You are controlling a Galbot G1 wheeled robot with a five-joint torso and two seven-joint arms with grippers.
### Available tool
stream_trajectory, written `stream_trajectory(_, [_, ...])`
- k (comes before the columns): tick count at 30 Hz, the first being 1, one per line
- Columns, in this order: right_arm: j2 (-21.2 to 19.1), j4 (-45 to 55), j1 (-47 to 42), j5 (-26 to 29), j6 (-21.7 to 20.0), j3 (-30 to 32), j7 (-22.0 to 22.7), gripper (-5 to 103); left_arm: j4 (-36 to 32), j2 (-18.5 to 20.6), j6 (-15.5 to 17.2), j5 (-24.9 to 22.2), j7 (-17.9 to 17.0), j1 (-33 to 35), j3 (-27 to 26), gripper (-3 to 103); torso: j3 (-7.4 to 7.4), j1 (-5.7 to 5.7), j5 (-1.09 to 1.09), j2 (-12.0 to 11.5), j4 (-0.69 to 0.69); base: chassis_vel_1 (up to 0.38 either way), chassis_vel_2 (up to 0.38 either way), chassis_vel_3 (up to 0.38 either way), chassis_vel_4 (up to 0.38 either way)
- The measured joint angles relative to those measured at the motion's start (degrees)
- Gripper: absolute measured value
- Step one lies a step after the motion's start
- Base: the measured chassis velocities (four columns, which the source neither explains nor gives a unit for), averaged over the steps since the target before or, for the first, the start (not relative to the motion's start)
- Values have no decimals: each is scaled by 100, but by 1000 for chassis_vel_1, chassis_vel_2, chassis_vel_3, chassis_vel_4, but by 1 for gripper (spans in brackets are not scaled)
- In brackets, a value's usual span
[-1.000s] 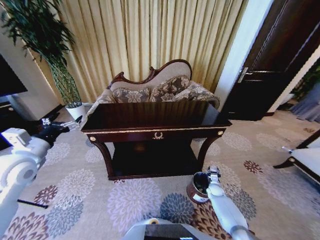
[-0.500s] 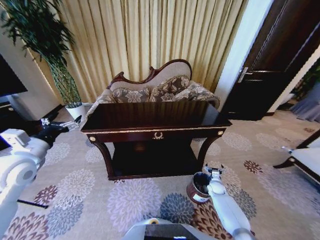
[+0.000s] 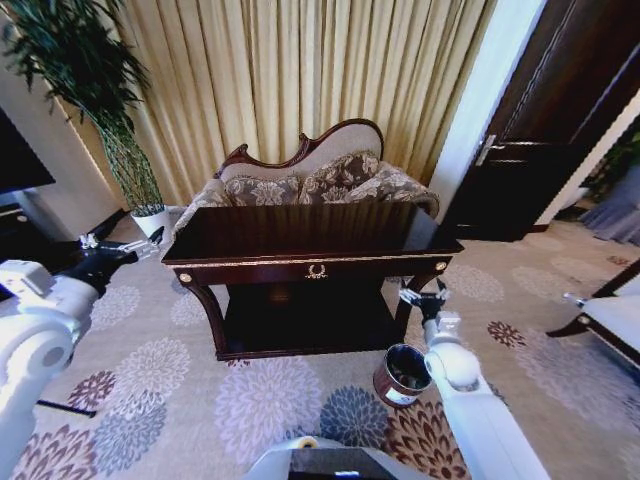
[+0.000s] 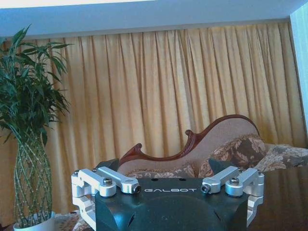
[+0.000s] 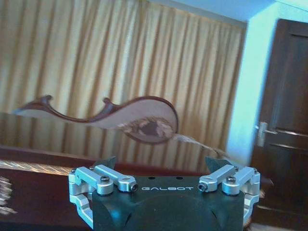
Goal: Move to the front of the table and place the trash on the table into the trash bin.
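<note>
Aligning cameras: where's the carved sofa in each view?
Head view: sofa centre, behind the table.
Left wrist view: sofa beyond the left pincer, beside the plant.
Right wrist view: sofa beyond the right pincer, across the table.
Shared landmark: the gold curtain behind it.

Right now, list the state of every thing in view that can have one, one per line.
table: upright, its glossy top bare as far as the head view shows.
trash bin: upright on the carpet, mouth open, by the table's front right leg.
door: shut.
curtains: drawn closed.
left gripper: open, holding nothing, left of the table.
right gripper: open, holding nothing, above the bin.
</note>
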Motion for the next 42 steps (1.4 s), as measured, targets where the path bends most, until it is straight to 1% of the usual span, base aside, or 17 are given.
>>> stream_trajectory(1, [-11, 170, -61, 2, -93, -14, 7, 100, 12, -5, -12, 1, 5, 15, -11, 100, 0, 0, 0, 0, -1, 0, 0, 0, 0])
stream_trajectory(6, [-48, 594, -221, 98, -231, -43, 130, 100, 48, -28, -40, 9, 18, 62, -39, 100, 0, 0, 0, 0, -1, 0, 0, 0, 0])
stream_trajectory(10, [-52, 619, -235, 107, -230, -42, 249, 100, 74, -43, -79, 88, 31, 77, -39, 100, 1, 0, 1, 0, -1, 0, 0, 0, 0])
stream_trajectory(12, [-52, 613, -241, 132, -210, -38, 323, 100, 121, -46, -136, 202, 81, 93, -39, 100, 1, 1, 1, -1, -1, 70, -51, -57, 74])
stream_trajectory(18, [-53, 677, -255, 183, -193, -35, 368, 100, 152, -40, -154, 231, 94, 105, -39, 100, 2, 2, 1, -1, -1, 125, -121, -114, 119])
stream_trajectory(23, [-21, 687, -258, 210, -131, -48, 402, 100, 154, -57, -173, 251, 94, 119, -18, 100, 1, 2, 0, -1, 0, 232, -218, -237, 233])
stream_trajectory(24, [-14, 687, -257, 212, -109, -56, 407, 100, 154, -58, -184, 268, 94, 130, -10, 100, 1, 1, 0, -1, -3, 268, -269, -291, 268])
stream_trajectory(26, [-13, 698, -257, 214, -105, -64, 409, 100, 153, -57, -186, 281, 94, 136, -6, 100, 0, -1, 1, 0, -3, 275, -269, -291, 273])
stream_trajectory(28, [-15, 725, -254, 220, -100, -69, 411, 100, 149, -54, -190, 295, 94, 139, -3, 100, -1, -4, 2, 2, 3, 266, -270, -214, 276])
stream_trajectory(30, [-18, 725, -253, 221, -94, -66, 414, 100, 153, -46, -190, 298, 94, 139, -1, 100, -1, -4, 1, 2, 3, 252, -269, -207, 275])
stream_trajectory(36, [-25, 684, -261, 236, -55, -2, 417, 100, 166, -23, -190, 301, 95, 121, 30, 100, 1, 0, 1, 0, -3, 227, -242, -225, 224])
stream_trajectory(42, [-23, 660, -250, 273, -46, 2, 417, 100, 173, -9, -190, 308, 95, 100, 62, 100, 2, 2, -1, -2, 0, 229, -202, -222, 194])
